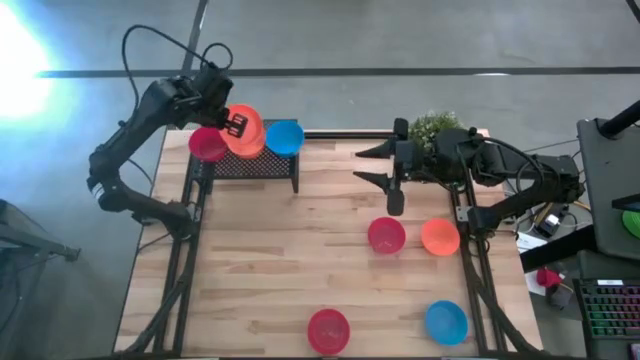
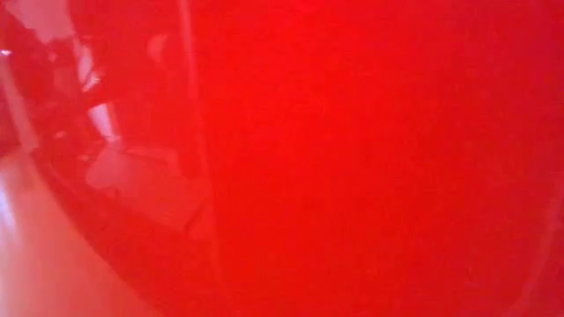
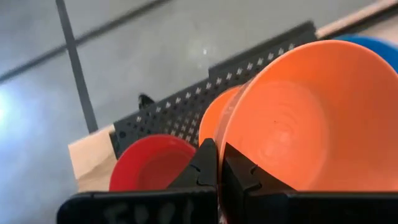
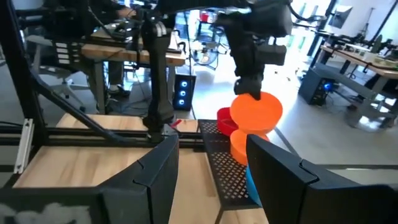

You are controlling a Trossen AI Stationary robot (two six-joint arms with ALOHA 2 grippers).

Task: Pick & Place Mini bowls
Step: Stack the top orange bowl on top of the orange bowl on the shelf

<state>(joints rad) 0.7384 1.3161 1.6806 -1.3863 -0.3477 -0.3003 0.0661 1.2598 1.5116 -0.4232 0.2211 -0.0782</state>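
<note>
My left gripper (image 1: 238,125) is over the black perforated tray (image 1: 262,165) at the table's far left, shut on an orange mini bowl (image 1: 247,131). On the tray a red bowl (image 1: 207,145), a blue bowl (image 1: 285,137) and a second orange bowl (image 3: 213,118) rest on their bases. My right gripper (image 1: 374,166) hangs open over the table's far right part, touching nothing. Two red bowls (image 1: 386,235) (image 1: 328,330), an orange one (image 1: 440,237) and a blue one (image 1: 446,322) sit on the table. My left gripper pinches the orange bowl's rim (image 3: 231,163) between its two fingers, one finger inside the bowl and one outside. The fingers come from above, slanting down. The bowl is tilted on edge over the second orange bowl (image 4: 244,146); whether the two touch, I cannot tell.
A small green potted plant (image 1: 435,128) stands at the table's far right edge behind my right arm. A red bowl (image 2: 352,158) stands right in front of the low camera and fills that view. Bare wood (image 1: 270,260) lies across the table's middle and left.
</note>
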